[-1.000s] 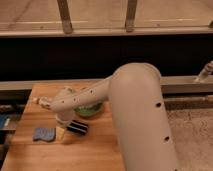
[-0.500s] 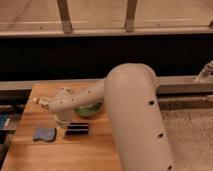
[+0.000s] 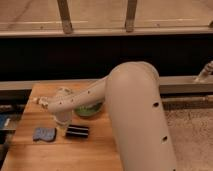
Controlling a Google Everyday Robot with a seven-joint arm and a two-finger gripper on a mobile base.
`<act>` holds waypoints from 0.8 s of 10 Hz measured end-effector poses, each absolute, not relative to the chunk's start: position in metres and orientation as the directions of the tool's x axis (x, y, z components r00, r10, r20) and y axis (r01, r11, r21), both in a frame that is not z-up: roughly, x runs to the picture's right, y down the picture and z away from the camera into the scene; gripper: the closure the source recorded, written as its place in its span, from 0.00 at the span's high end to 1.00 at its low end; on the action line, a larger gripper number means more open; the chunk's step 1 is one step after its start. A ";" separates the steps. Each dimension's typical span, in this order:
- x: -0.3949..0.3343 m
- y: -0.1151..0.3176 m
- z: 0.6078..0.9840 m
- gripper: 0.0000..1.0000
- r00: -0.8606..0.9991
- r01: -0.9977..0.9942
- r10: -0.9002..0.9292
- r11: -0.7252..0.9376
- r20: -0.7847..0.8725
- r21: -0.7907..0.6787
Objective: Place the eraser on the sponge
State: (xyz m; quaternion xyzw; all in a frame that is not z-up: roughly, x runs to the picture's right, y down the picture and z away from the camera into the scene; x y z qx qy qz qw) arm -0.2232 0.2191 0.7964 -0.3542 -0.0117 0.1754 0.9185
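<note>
Sponge lies flat on the table, front left. Gripper sits low at its 2 o'clock; whether it is clenched or released cannot be told. Eraser lies on the wood at the sponge's 3 o'clock, near but apart. Green bowl stands at the eraser's 1 o'clock. Risks: an off-centre grab shoves the eraser bowlward; the soft sponge, about the eraser's size, lets it slide off.
</note>
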 end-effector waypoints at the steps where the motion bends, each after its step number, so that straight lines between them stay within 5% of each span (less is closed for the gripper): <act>1: -0.220 0.210 0.790 0.00 0.935 -0.319 0.343 0.695 -0.093 -0.644; 8: -0.227 0.144 0.734 0.00 0.924 -0.216 0.360 0.768 0.128 -0.603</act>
